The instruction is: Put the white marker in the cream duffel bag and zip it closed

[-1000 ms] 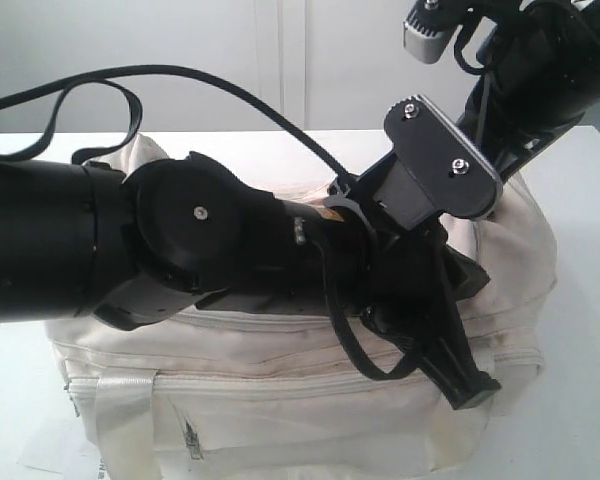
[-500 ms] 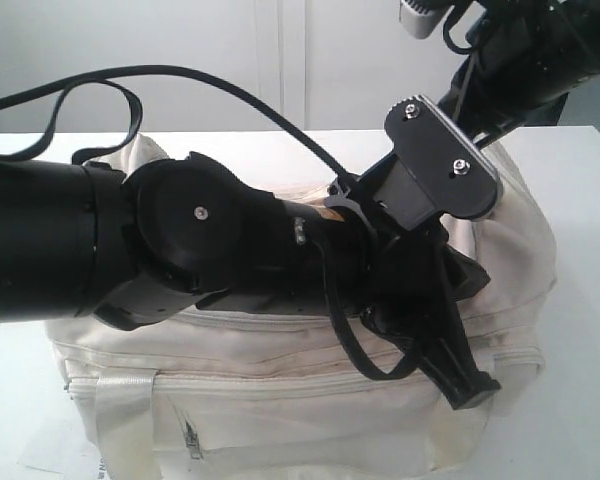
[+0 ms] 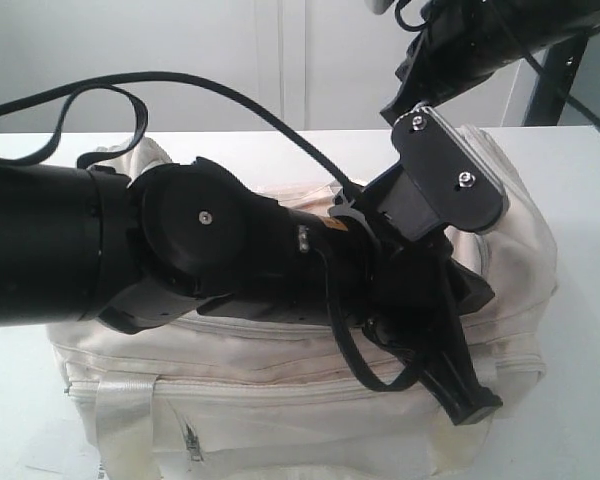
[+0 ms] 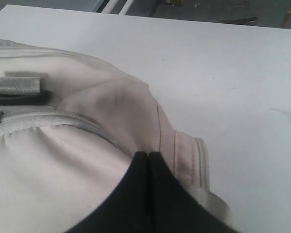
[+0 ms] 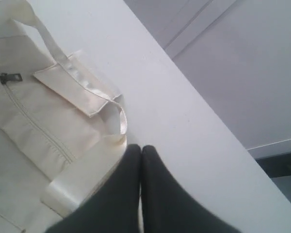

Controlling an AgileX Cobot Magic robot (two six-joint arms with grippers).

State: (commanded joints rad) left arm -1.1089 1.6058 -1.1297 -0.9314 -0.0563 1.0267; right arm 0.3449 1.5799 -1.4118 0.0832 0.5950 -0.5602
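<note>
At the rounded end of the cream duffel bag (image 3: pixel 270 395), left gripper (image 4: pixel 148 158) hangs low, jaws pressed together. The bag sits on the white table (image 4: pixel 233 77), bare tabletop open beyond it. Right gripper (image 5: pixel 141 150), jaws closed too, hangs above a webbing handle (image 5: pixel 117 114), close to the table's edge.

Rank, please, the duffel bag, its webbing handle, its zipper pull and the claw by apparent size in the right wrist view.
1. cream duffel bag, though partly cropped.
2. right claw, shut; inflated by nearness to the camera, so unsure against the handle.
3. webbing handle.
4. zipper pull, clearly smallest.
</note>
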